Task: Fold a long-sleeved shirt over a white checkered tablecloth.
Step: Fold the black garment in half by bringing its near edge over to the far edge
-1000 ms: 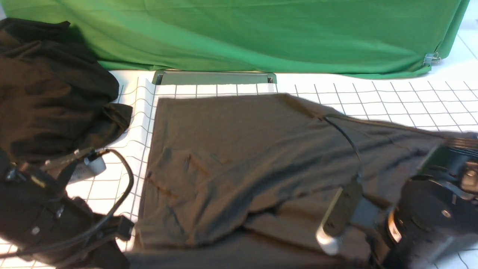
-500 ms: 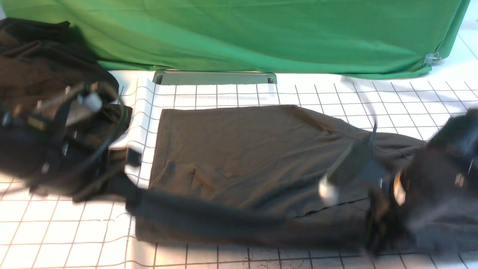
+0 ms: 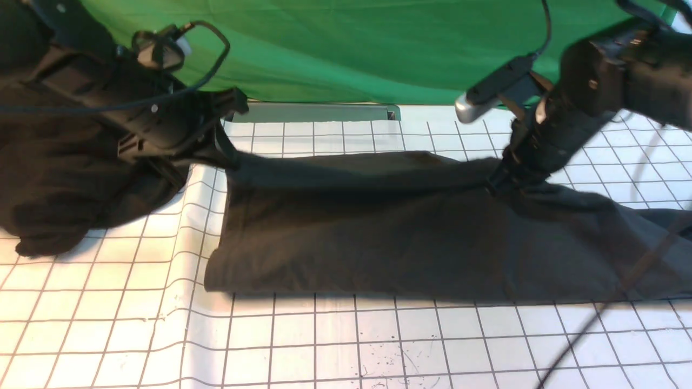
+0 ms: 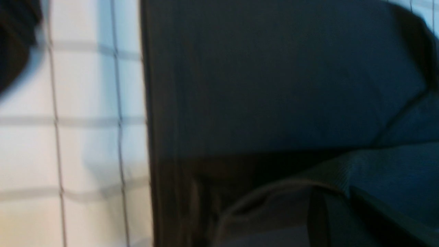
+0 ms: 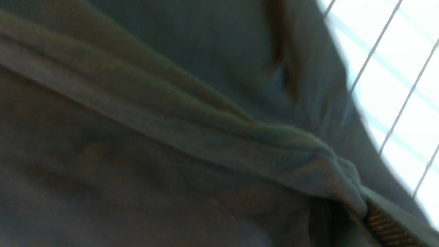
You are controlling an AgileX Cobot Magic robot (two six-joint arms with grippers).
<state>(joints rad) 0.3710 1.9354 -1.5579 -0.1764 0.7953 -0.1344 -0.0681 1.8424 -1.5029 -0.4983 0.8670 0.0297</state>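
Note:
The long-sleeved shirt [image 3: 378,232] lies as a dark charcoal band across the white checkered tablecloth [image 3: 324,346], doubled over on itself. My left gripper [image 3: 230,156] is shut on the shirt's far left corner, well above the table. My right gripper [image 3: 500,181] is shut on the far edge further right. In the left wrist view the shirt [image 4: 274,85] fills the frame beside the tablecloth [image 4: 85,137], and a fold runs into the left gripper [image 4: 337,200]. In the right wrist view a bunched fold of shirt [image 5: 171,103] ends in the right gripper [image 5: 360,206], against a ribbed pad [image 5: 384,226].
A blacker heap of cloth [image 3: 65,178] sits at the far left, under my left arm. A green cloth [image 3: 351,48] hangs across the back, with a flat metal frame [image 3: 313,112] at its foot. The shirt's right end runs out of the front view.
Both grippers have carried the shirt's near edge up and away from the front of the table to the far side, laying it over the rest. Both stayed shut.

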